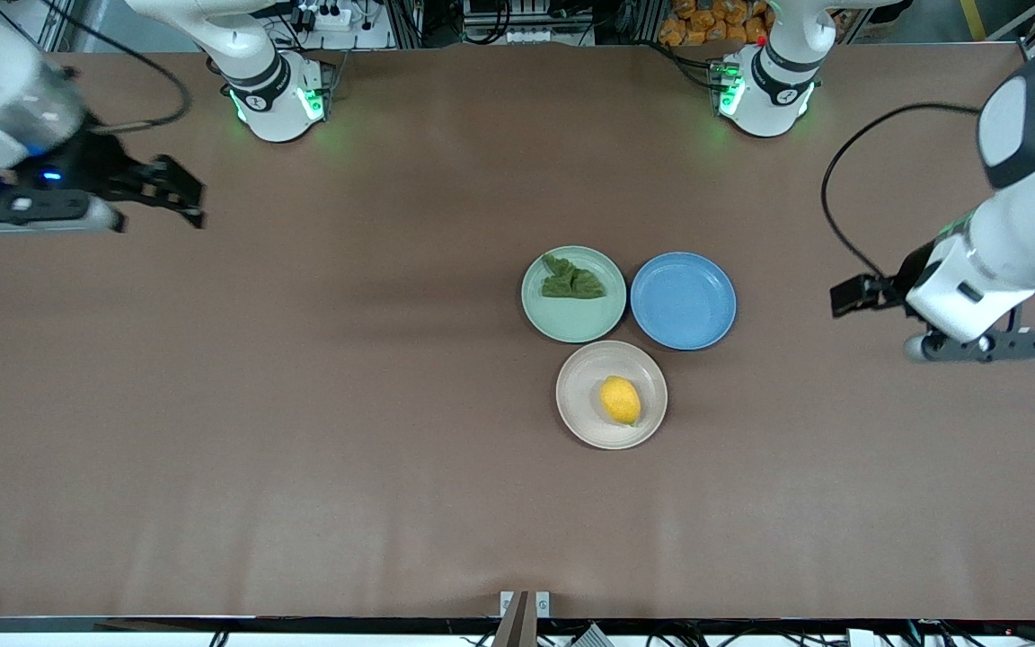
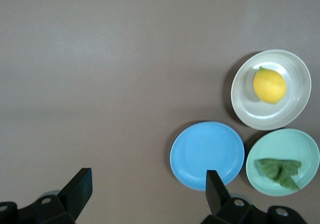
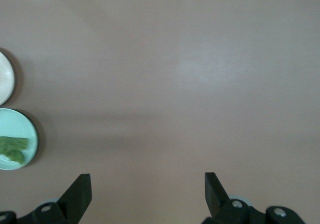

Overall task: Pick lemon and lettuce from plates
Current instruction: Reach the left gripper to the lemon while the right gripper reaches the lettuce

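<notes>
The yellow lemon [image 1: 620,400] lies on the beige plate [image 1: 576,395], the plate nearest the front camera. The dark green lettuce [image 1: 571,280] lies on the mint green plate [image 1: 571,322], farther from the camera. My left gripper [image 1: 980,346] is open and empty, up over bare table toward the left arm's end. Its wrist view shows its open jaws [image 2: 148,189], the lemon [image 2: 269,85] and the lettuce [image 2: 279,169]. My right gripper [image 1: 28,214] is open and empty over the right arm's end of the table [image 3: 147,189]. Its wrist view catches the mint plate [image 3: 20,129] with lettuce [image 3: 12,148].
An empty blue plate [image 1: 683,300] sits beside the mint plate, toward the left arm's end, touching or nearly touching both other plates; it also shows in the left wrist view [image 2: 207,155]. The brown table [image 1: 302,404] stretches wide around the three plates.
</notes>
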